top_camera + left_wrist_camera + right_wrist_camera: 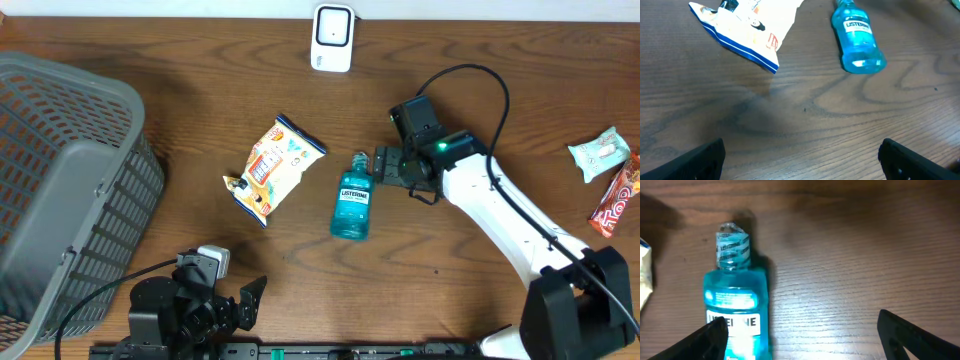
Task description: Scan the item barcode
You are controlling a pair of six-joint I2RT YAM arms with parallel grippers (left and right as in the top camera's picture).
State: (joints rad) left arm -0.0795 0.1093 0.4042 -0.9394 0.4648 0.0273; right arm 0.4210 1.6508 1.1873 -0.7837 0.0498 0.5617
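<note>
Right gripper [802,337]: I see its fingers [900,330] spread wide and clamped on nothing. The mouthwash bottle [735,305] lies flat on the table [200,60], close by the finger at 8 o'clock of the right wrist view; I cannot tell whether they touch. Bare wood fills the gap to the other finger. From overhead, the bottle lies near the table's centre, cap toward 12 o'clock, and this gripper sits at its 1 o'clock, just beside the cap

Left gripper [802,160]: I see the fingers [705,155] wide apart with only bare wood between them. It is held well up at the table's 7 o'clock edge. In its own view the bottle is at 1 o'clock and the snack bag [747,30] at 11 o'clock, both well apart from the fingertips

Margins: the bag lies at the bottle's 10 o'clock, near but apart. A white device [332,38] stands at the 12 o'clock edge, a grey basket [60,190] at 9 o'clock, and two wrapped snacks [600,153] at 3 o'clock. Open wood runs from the bottle to the 6 o'clock edge
</note>
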